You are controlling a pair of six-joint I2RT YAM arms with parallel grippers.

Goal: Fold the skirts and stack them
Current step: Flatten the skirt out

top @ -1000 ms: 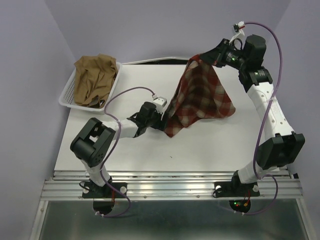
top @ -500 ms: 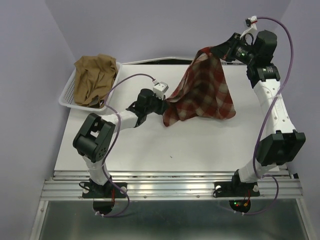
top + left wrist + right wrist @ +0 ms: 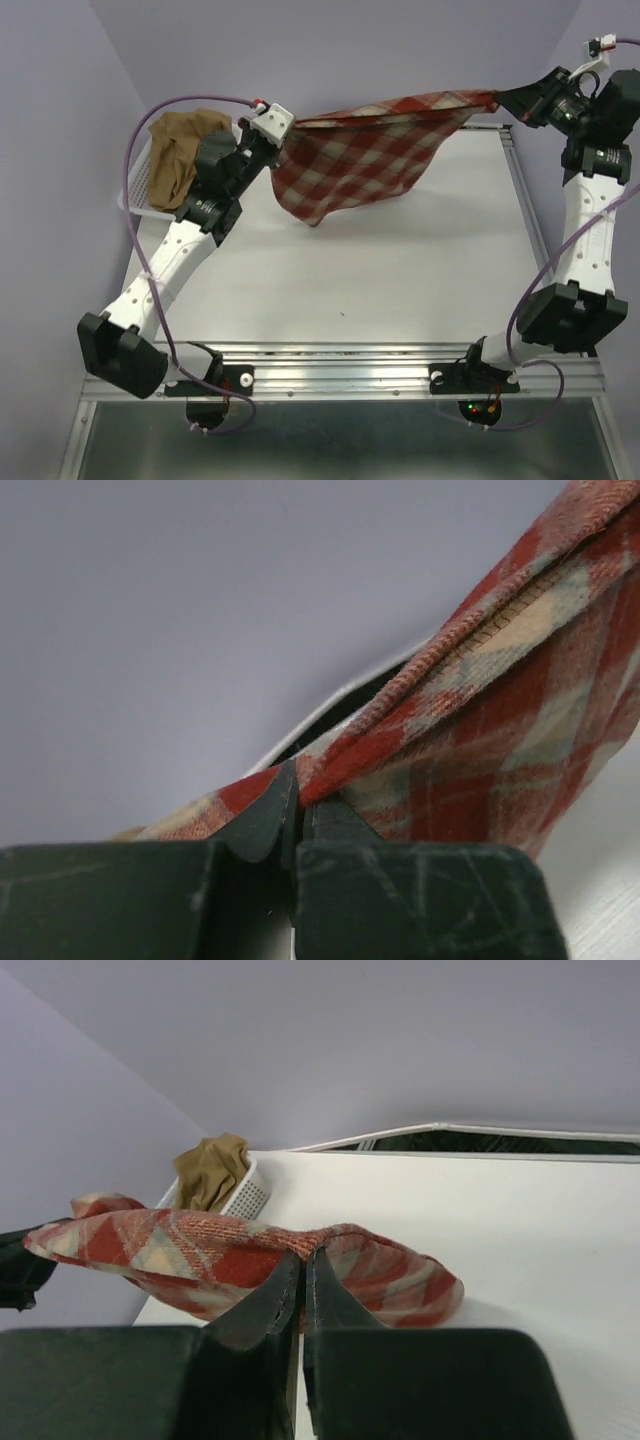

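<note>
**Plaid pulled wide, no fold made yet**

Both arms have swung apart since half a second back, and the cloth we held as a hanging peak is now drawn out into a long span. Over on the left, the tan-brown skirt [image 3: 178, 150] lies crumpled in the white mesh basket [image 3: 138, 190], so that one is all still to do. Next along, our left gripper [image 3: 283, 141] is up near the basket, pinched tight on one corner of the red-and-cream plaid skirt [image 3: 350, 165]. The wrist view shows the hem caught right at the tips. The skirt stretches through the air over the far half of the table [image 3: 380, 290], top edge taut and belly sagging towards the surface. At the far right, our right gripper [image 3: 497, 98] is clamped on the opposite corner, with cloth bunched at the closed tips. By our reckoning we're early: one skirt is opened out and ready to lay flat, and nothing is stacked.
</note>
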